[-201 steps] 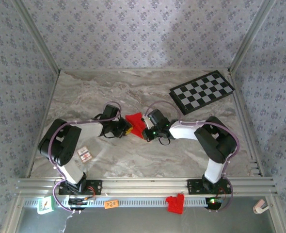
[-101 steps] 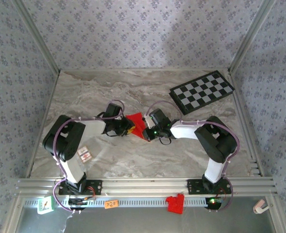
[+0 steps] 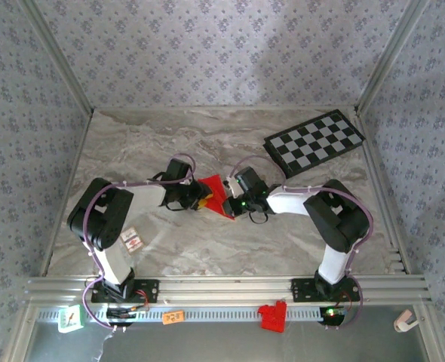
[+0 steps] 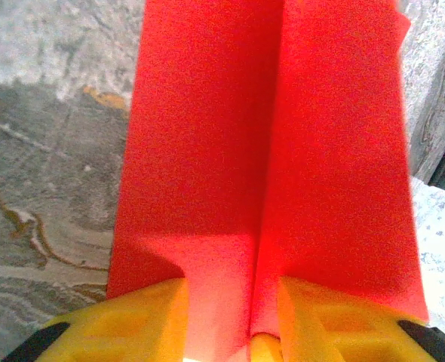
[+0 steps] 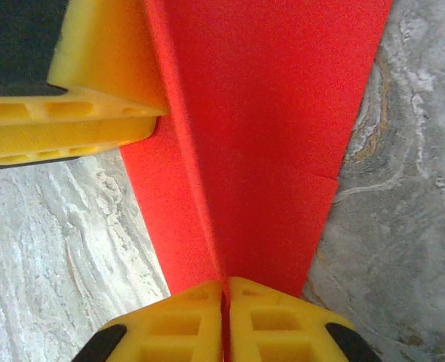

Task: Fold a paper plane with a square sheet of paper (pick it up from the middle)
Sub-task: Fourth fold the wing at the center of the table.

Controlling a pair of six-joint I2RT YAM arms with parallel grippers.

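The red sheet of paper [image 3: 216, 191] is folded along a centre crease and stands off the marble table at its middle, held between both arms. My right gripper [image 3: 233, 202] is shut on the crease at the paper's near end [image 5: 268, 136]; its yellow fingertips [image 5: 200, 317] press flat together on it. My left gripper [image 3: 200, 197] is partway along the paper's left side, its yellow fingers [image 4: 132, 320] apart, with the paper's ridge [image 4: 207, 151] lying loose in the gap. The left fingers show in the right wrist view beside the paper's crease.
A black-and-white checkered board [image 3: 314, 142] lies at the back right. Small printed cards [image 3: 130, 239] lie by the left arm's base. A red plastic bracket [image 3: 272, 316] and an orange tag [image 3: 173, 317] sit on the front rail. Patterned walls close in three sides.
The left gripper's jaws have parted around the paper, and the left arm has drawn in closer to it. The right gripper stays pinched on the crease, almost still.
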